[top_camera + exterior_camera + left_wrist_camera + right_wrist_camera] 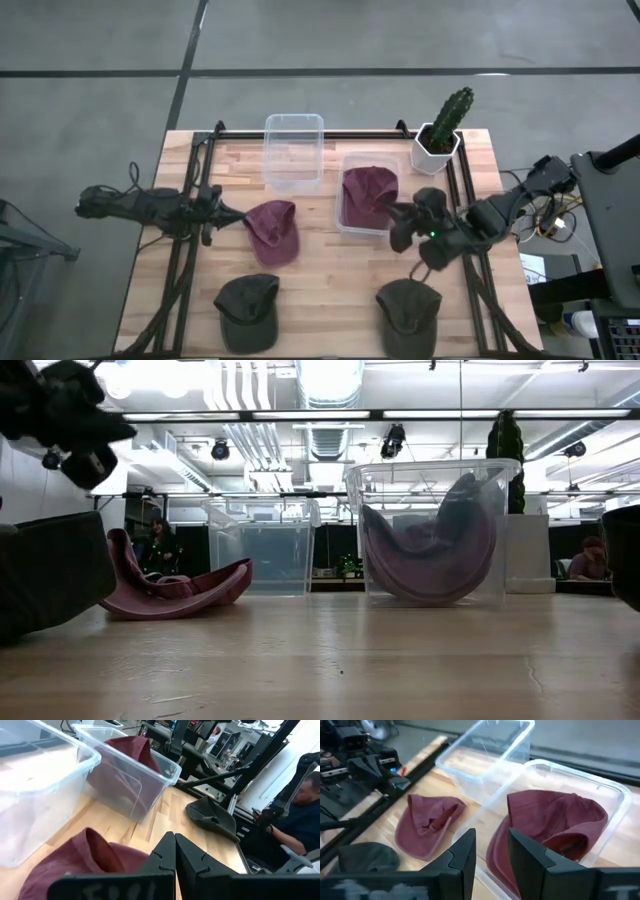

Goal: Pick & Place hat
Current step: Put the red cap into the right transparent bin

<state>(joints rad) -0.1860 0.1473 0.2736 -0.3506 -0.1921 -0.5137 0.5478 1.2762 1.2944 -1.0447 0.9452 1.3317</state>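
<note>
Dark and held well up, the left arm reached in across the table's left edge, its left gripper [238, 216] pinched fully closed and empty, the tip just beside a maroon hat [272, 230] lying on the wooden table [330, 280]. Behind that hat stood an empty clear bin [293, 150]. Next along, a second clear bin [347, 222] held another maroon hat [368, 194]. Over that bin's near corner hung the right gripper [397, 226], fingers [463, 851] parted a little, holding nothing. Two dark green hats [247, 311] [408, 315] sat at the front edge. A potted cactus [442, 132] stood at the far right corner. No writing could be read. Grey concrete floor surrounded the table; a seated person [300, 815] showed beyond.
</note>
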